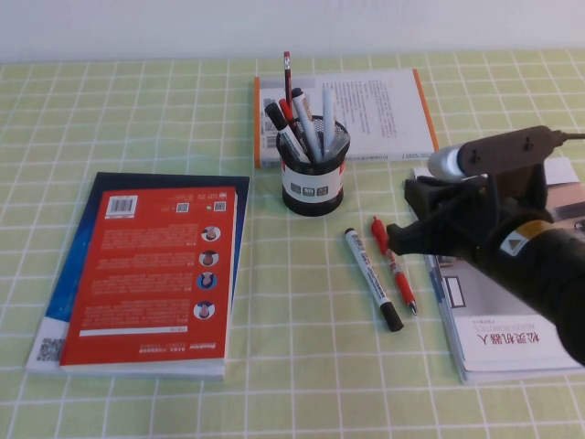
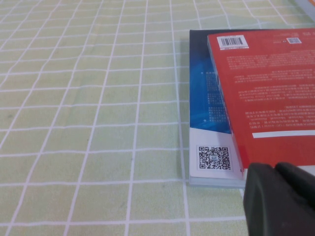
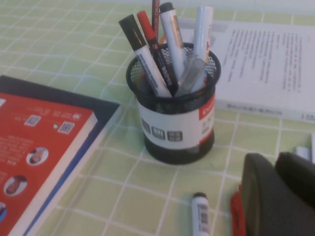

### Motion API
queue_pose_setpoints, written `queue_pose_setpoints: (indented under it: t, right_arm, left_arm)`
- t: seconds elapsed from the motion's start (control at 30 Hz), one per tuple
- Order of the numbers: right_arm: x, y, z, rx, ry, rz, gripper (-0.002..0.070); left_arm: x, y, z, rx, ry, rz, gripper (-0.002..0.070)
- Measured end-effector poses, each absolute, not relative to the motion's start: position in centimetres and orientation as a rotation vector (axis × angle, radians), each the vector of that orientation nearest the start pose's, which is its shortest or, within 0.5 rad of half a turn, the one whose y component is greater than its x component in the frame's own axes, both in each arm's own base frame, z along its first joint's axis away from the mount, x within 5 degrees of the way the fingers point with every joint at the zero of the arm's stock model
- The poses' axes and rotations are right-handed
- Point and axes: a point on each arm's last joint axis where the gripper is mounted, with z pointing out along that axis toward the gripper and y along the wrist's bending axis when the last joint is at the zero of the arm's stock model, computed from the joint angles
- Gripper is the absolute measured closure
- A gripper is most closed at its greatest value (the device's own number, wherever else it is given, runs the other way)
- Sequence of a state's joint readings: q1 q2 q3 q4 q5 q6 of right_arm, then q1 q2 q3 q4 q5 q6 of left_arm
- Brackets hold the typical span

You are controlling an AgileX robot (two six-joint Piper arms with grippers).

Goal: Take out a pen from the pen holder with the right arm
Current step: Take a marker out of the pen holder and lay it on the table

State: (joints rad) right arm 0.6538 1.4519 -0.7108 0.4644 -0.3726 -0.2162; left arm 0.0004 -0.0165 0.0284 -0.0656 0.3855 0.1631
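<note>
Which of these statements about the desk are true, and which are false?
1. A black marker and a red pen lie on the table near the pen holder. True.
2. The pen holder is empty. False: several pens stand in it.
3. The right gripper is beside the red pen. True.
4. The red book lies under the blue book. False: it lies on top.
5. The left gripper hovers over the pen holder. False: it is shut, by the stacked books' corner.
</note>
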Motion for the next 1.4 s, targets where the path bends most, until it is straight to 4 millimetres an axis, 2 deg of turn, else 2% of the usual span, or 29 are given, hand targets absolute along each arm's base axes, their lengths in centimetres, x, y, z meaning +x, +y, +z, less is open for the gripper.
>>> queue_pose_setpoints:
  t: [0.17, 0.4, 0.5, 0.83, 1.13, 1.4]
  right_arm:
    - [25.9, 18.2, 23.4, -0.291, 1.819, 0.484, 0.0571]
    - [27.0, 18.8, 22.5, -0.201, 1.706, 0.534, 0.0344]
    - [27.5, 19.0, 22.0, -0.188, 1.663, 0.531, 0.0290]
    - [28.2, 20.1, 20.0, -0.271, 1.489, 0.536, 0.0271]
    - [28.7, 21.0, 16.6, -0.337, 1.528, 0.528, 0.0271]
    - [31.2, 22.6, 16.7, -0.331, 1.476, 0.539, 0.0271]
  left_arm:
    - [5.2, -0.2, 17.0, 0.113, 1.877, 0.047, 0.0680]
    - [5.2, -0.2, 17.0, 0.113, 1.877, 0.047, 0.0680]
    - [5.2, -0.2, 17.0, 0.113, 1.877, 0.047, 0.0680]
    - [5.2, -0.2, 17.0, 0.113, 1.877, 0.047, 0.0680]
    - [5.2, -0.2, 17.0, 0.113, 1.877, 0.047, 0.0680]
    - [5.2, -0.2, 17.0, 0.113, 1.877, 0.047, 0.0680]
